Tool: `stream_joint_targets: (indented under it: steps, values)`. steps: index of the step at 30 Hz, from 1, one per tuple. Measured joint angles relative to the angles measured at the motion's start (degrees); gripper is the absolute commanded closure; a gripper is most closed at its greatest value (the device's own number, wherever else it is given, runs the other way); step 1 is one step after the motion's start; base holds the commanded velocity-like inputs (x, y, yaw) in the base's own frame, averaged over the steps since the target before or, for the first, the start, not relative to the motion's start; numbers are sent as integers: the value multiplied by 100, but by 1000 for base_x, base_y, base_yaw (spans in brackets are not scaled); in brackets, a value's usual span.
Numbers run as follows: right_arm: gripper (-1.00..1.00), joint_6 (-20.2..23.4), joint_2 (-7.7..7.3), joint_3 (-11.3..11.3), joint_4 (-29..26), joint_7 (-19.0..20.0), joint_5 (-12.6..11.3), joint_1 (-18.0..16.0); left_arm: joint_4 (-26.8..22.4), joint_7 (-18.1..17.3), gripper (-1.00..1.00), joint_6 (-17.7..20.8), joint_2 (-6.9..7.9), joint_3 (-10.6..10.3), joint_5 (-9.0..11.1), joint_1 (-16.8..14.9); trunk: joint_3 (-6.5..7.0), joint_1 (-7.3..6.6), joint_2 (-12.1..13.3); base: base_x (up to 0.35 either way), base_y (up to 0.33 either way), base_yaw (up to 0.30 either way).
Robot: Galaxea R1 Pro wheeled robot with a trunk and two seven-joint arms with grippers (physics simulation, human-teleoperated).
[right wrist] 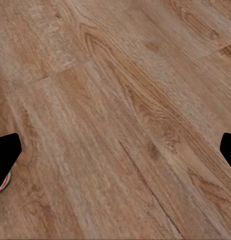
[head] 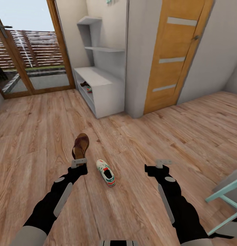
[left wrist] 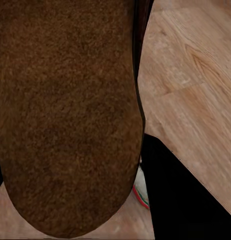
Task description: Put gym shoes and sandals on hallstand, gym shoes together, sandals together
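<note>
My left gripper (head: 79, 161) is shut on the heel of a brown sandal (head: 80, 146), held just above the corridor floor (head: 139, 143); its suede sole (left wrist: 65, 115) looms close in the left wrist view. A white gym shoe (head: 105, 172) with green stripes and red patches lies on the planks just right of that gripper, its edge (left wrist: 141, 192) peeking past the sole. My right gripper (head: 160, 163) hovers open over bare wood, fingertips (right wrist: 5, 155) wide apart. The white hallstand (head: 101, 82) stands ahead against the wall; another sandal and gym shoe (head: 86, 86) sit on its lower shelf.
An orange wooden door (head: 173, 58) is right of the hallstand, past a white wall corner (head: 139, 58). A glazed door (head: 29, 51) to the outside is at the far left. A teal-framed piece of furniture (head: 224, 196) stands close at my right.
</note>
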Motion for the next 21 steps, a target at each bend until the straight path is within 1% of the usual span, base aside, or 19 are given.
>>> stream_joint_targets:
  steps: [21]
  values:
    - [-100,1,0,-2,0,0,0,0,0,0,100,-3,4,0,0,-3,0,0,0,0,0,292]
